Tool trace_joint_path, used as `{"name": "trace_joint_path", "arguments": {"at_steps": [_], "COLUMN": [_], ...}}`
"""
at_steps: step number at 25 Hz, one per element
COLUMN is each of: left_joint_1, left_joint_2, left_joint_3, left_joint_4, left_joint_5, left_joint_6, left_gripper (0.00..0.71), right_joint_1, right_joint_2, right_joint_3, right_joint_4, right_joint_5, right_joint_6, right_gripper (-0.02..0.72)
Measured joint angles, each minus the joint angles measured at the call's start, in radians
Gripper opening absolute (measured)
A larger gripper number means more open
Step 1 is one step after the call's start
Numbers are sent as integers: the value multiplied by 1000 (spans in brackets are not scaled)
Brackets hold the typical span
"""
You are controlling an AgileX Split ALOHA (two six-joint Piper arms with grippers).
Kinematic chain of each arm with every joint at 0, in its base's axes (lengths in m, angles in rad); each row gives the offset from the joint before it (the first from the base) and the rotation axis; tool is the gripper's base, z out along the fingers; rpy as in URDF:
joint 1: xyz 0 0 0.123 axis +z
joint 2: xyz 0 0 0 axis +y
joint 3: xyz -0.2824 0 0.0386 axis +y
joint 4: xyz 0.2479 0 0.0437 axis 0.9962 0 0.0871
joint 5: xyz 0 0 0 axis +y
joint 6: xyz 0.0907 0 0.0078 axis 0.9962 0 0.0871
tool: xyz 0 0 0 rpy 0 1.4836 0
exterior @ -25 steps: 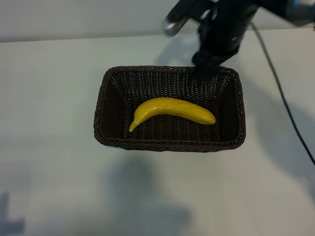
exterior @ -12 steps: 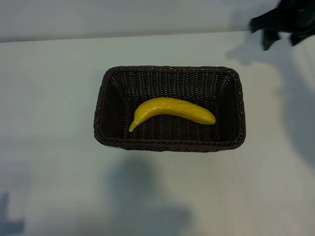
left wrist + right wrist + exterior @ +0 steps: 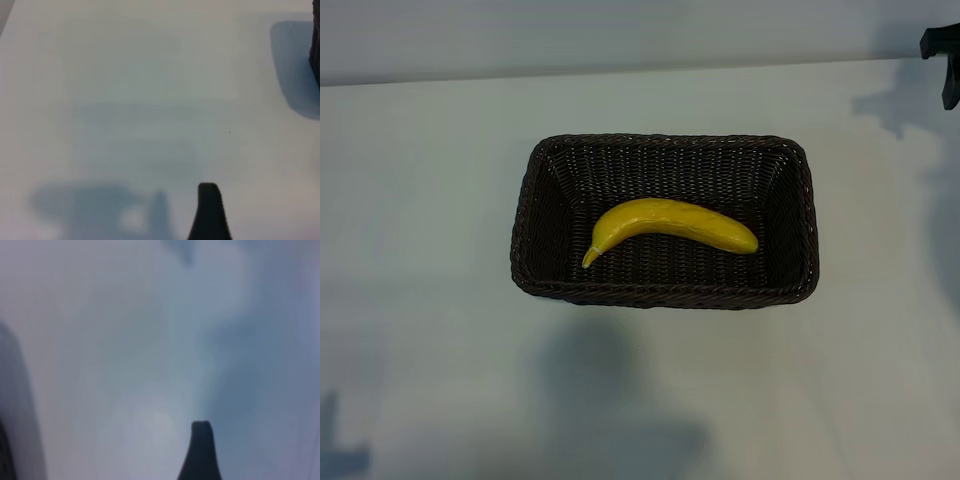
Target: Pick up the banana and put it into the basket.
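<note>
Exterior view | curved yellow banana (image 3: 672, 226) lying inside dark brown woven wicker basket (image 3: 663, 147) | placing done (judged) | right gripper (image 3: 947, 60) wide, empty, at table edge | left gripper (image 3: 209, 212) wide, empty | next: park.

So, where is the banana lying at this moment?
In the exterior view the banana lies inside the basket, on its floor near the middle, with its thin stem tip pointing toward the basket's left end and nothing holding it.

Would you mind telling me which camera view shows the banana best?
The exterior view: the banana lies whole and unobstructed inside the basket, stem tip toward the view's lower left. Neither the left wrist view nor the right wrist view shows the banana, only bare table.
</note>
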Motion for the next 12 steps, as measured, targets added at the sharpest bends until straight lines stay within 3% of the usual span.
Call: {"name": "trace_joint_path", "arguments": {"at_steps": [7, 12], "left_joint_1": [0, 0], "left_joint_2": [0, 0], "left_joint_3": [0, 0], "left_joint_4": [0, 0], "left_joint_5": [0, 0], "left_joint_6": [0, 0], "left_gripper": [559, 559], "right_joint_1": [0, 0], "right_joint_2": [-23, -133], "right_joint_3": [26, 180], "right_joint_4": [-28, -36], "right_joint_5": [3, 1], "right_joint_6": [-42, -54], "right_gripper": [584, 584]}}
